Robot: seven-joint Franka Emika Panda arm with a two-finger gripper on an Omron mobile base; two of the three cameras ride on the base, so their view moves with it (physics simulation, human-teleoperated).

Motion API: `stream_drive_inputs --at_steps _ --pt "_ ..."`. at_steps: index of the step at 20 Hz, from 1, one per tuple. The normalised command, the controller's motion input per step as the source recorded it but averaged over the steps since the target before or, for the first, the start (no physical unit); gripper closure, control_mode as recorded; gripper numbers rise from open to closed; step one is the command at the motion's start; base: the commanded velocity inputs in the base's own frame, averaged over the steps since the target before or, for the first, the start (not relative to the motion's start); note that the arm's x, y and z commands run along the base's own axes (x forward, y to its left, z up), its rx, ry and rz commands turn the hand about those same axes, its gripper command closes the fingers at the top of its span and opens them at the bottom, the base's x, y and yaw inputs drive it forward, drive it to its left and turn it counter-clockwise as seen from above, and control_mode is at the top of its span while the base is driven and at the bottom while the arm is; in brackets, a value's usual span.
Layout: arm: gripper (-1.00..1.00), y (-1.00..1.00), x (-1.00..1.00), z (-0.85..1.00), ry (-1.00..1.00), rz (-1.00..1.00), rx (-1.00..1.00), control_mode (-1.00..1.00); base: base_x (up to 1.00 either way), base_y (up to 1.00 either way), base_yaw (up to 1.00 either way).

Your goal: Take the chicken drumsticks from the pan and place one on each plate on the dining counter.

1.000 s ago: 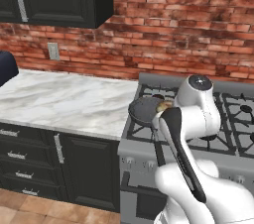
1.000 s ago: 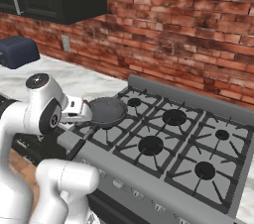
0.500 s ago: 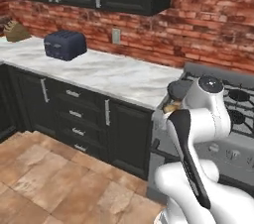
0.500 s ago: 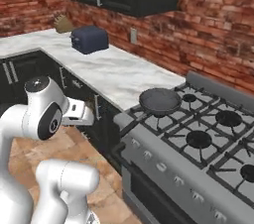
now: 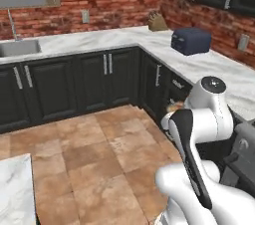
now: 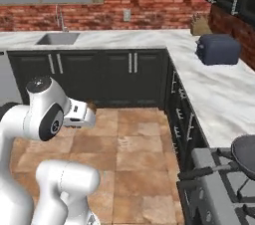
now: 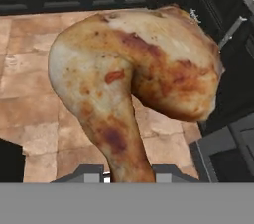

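The pincer (image 7: pixel 130 173) is clenched on a chicken drumstick (image 7: pixel 136 77), gripping its thin bone end while the meaty part juts forward. It hangs in the air above the tiled floor (image 5: pixel 94 154), beside dark cabinets (image 6: pixel 124 77). The pan (image 6: pixel 245 150) sits on the stove (image 6: pixel 219 189), well apart.

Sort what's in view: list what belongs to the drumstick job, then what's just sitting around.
Job:
- drumstick, held between the jaws
- pan, on the stove
- gripper
- dining counter, a corner of it at lower left

Lying about:
- toaster
- sink
- knife block
- stove
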Motion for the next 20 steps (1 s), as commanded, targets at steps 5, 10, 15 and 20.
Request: stream_drive_inputs --at_steps 5,10,15,20 --pt "1.0 0.0 0.0 0.0 0.0 0.0 0.0 1.0 0.34 0.0 0.83" --pt "1.0 0.0 0.0 0.0 0.0 0.0 0.0 1.0 1.0 0.0 0.07" --pt "1.0 0.0 0.0 0.0 0.0 0.0 0.0 1.0 1.0 0.04 0.08" --pt "1.0 0.0 0.0 0.0 0.0 0.0 0.0 1.0 1.0 0.12 0.17"
